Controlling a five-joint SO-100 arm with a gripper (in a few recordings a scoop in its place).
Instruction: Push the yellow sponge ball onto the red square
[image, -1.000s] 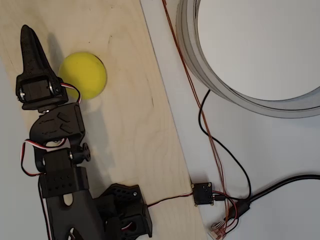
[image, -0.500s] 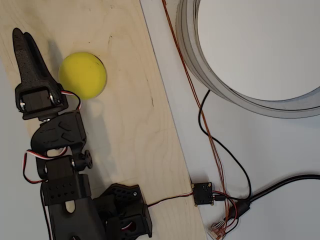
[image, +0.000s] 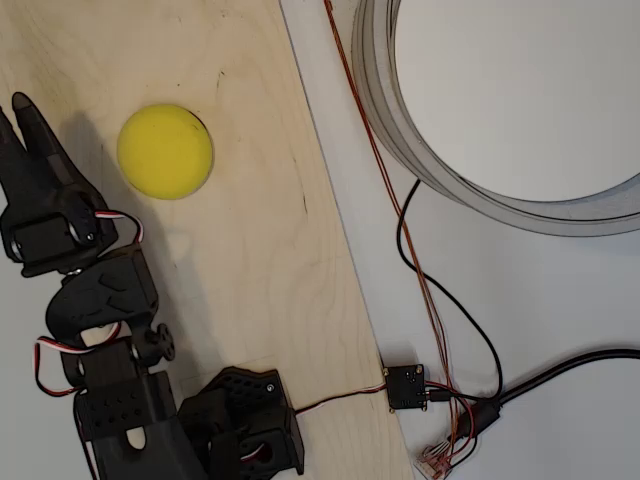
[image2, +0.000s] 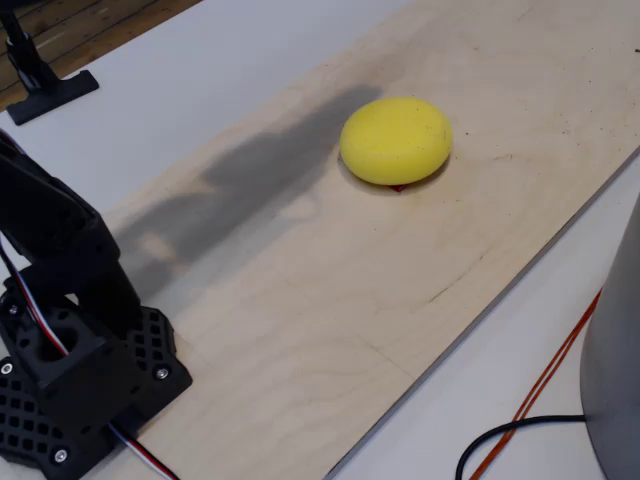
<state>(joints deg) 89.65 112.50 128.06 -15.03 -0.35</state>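
The yellow sponge ball (image: 165, 150) lies on the wooden board (image: 250, 250), also seen in the fixed view (image2: 395, 140). A thin red sliver of the red square (image2: 398, 187) peeks out under the ball's near edge; the ball covers the rest of it. In the overhead view my black gripper (image: 15, 108) points up at the board's left edge, left of the ball with a clear gap between them. Its fingers are partly open with nothing between them.
A large grey round tub (image: 400, 130) stands to the right of the board. Black and orange cables (image: 420, 270) and a small black module (image: 405, 388) lie on the white table. The arm's base (image2: 70, 380) sits at the board's near left corner.
The gripper has swung left, away from the ball, toward the board's edge. The ball has stayed where it was.
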